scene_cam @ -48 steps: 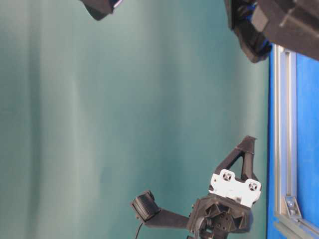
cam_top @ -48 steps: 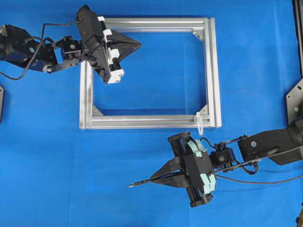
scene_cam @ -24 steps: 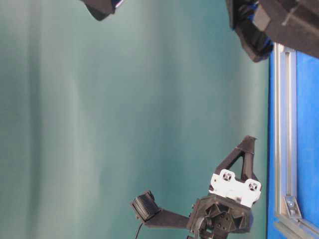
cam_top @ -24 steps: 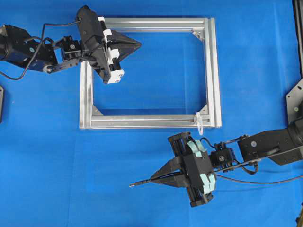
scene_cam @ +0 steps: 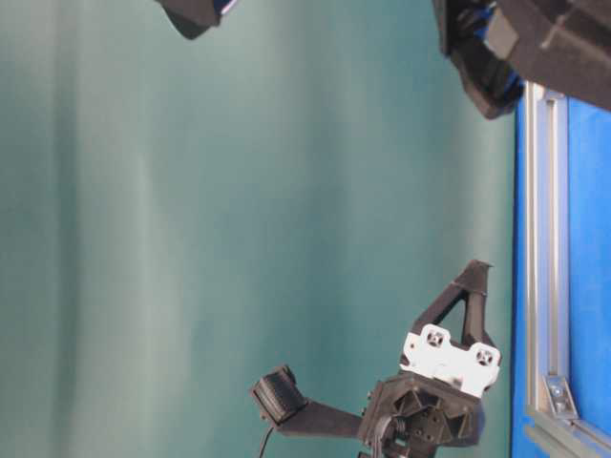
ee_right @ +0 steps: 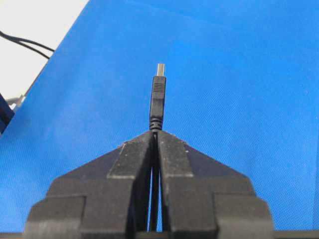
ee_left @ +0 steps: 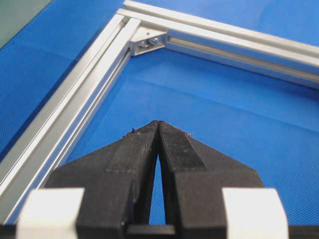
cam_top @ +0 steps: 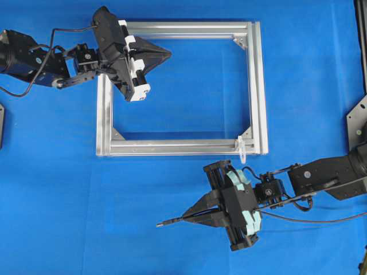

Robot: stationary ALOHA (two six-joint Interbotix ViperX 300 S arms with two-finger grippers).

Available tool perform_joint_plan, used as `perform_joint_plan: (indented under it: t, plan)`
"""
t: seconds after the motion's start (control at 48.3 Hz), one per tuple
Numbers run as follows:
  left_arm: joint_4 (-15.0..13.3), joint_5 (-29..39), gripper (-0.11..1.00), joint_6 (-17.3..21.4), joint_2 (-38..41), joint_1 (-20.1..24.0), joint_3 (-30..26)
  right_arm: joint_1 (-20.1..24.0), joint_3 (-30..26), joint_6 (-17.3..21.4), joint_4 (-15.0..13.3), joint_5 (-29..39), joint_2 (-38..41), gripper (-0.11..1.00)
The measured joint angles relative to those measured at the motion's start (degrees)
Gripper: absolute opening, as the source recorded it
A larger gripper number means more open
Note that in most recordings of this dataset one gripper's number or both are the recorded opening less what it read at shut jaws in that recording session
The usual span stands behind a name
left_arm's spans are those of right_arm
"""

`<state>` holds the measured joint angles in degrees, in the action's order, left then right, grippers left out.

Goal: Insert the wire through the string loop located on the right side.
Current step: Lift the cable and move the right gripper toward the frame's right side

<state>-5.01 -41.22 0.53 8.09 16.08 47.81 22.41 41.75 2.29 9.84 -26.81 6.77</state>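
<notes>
My right gripper [cam_top: 184, 217] is shut on the wire [cam_top: 170, 222], whose plug tip sticks out past the fingertips toward the left, low over the blue cloth. In the right wrist view the plug [ee_right: 158, 99] stands straight out from the closed right gripper [ee_right: 155, 132], the thin cable running back between the fingers. The string loop [cam_top: 242, 150] is a small white loop at the near right corner of the silver frame [cam_top: 183, 148], behind and to the right of the plug tip. My left gripper [cam_top: 169, 54] is shut on nothing, hovering inside the frame's far left corner; its closed tips [ee_left: 158, 123] show over blue cloth.
The frame's far rail and corner bracket [ee_left: 149, 42] lie ahead of the left gripper. A black cable [cam_top: 321, 220] trails from the right arm toward the table's right edge. The blue cloth spreads open in front of the frame on the left. In the table-level view the left gripper [scene_cam: 474, 272] hangs near the frame rail [scene_cam: 546, 248].
</notes>
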Motion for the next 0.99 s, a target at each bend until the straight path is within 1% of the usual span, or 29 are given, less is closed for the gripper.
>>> perform_joint_plan:
  t: [0.186,0.269,0.373,0.559,0.725,0.87,0.994]
  plan:
    - [0.00,0.00,0.00,0.00,0.00,0.00,0.00,0.00,0.44,0.00,0.00,0.00,-0.09,-0.04]
    - [0.00,0.00,0.00,0.00,0.00,0.09,0.00,0.00,1.76,0.26,0.00,0.00,-0.53,-0.04]
    - [0.00,0.00,0.00,0.00,0.00,0.00,0.00,-0.09,4.75,0.53,0.53,-0.09,-2.46,-0.04]
    - [0.00,-0.09,0.00,0.00,0.00,0.00,0.00,0.26,12.74,0.70,3.25,-0.62,-7.65,-0.04]
    - [0.00,0.00,0.00,0.00,0.00,0.00,0.00,0.88,20.39,0.62,4.83,-0.70,-14.33,-0.04]
    - [0.00,0.00,0.00,0.00,0.00,0.09,0.00,1.05,26.89,0.70,5.80,-0.53,-21.27,-0.04]
    - [0.00,0.00,0.00,0.00,0.00,0.00,0.00,1.05,31.38,0.70,5.89,0.97,-27.60,-0.04]
